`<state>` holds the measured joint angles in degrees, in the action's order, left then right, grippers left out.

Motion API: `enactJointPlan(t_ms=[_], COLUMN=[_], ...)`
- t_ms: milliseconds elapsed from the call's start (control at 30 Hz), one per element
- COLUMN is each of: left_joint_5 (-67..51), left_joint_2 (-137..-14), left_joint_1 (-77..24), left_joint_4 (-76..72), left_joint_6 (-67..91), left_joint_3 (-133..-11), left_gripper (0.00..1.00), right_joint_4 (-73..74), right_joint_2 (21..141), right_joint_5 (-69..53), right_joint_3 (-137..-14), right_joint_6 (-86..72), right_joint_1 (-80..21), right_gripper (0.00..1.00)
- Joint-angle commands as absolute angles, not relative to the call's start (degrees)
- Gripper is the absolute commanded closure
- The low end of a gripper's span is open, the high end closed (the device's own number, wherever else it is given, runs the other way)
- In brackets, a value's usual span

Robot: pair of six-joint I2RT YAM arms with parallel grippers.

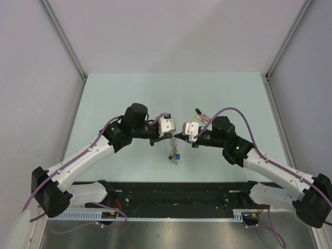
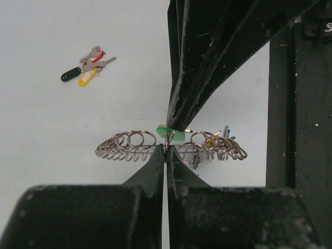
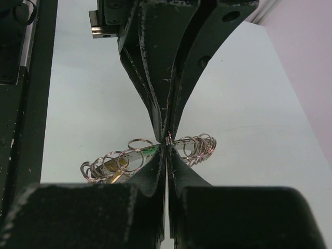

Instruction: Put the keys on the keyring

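Steel keyring: light, stiff, slick, with a floppy fringe of small rings. It's held mid-air above the table, left gripper clamped shut on its rim. Right gripper looks pinched shut on the green key at its plastic head, tip-to-tip with the left. Grip the bare rim or the plastic head, not the fringe. No containers visible.

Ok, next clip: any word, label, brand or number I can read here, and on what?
None can be read. The yellow plastic key tag, the black plastic fob beside it and the green plastic key head show no legible writing; any print on them is too small to tell.
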<state>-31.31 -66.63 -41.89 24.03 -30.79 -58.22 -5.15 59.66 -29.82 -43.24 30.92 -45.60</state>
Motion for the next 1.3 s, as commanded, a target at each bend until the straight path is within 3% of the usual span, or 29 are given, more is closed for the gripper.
enactJointPlan(t_ms=[0,1067,1267], left_joint_5=[-31.55,-37.70,-38.58], left_joint_2=[-66.80,-56.25,-56.34], left_joint_1=[-42.19,-38.76,-38.76], left_joint_4=[24.17,4.13,4.31], left_joint_6=[-26.81,-12.30,-12.48], left_joint_3=[-62.22,-52.56,-52.47], left_gripper=[1.00,1.00,1.00], right_joint_4=[-5.80,-7.73,-8.17], right_joint_2=[58.27,59.77,60.03], right_joint_5=[-29.53,-29.45,-29.18], right_joint_3=[-45.79,-46.05,-46.05], right_joint_6=[32.61,28.92,28.57], right_joint_1=[-46.41,-46.32,-46.41], right_gripper=[1.00,1.00,0.94])
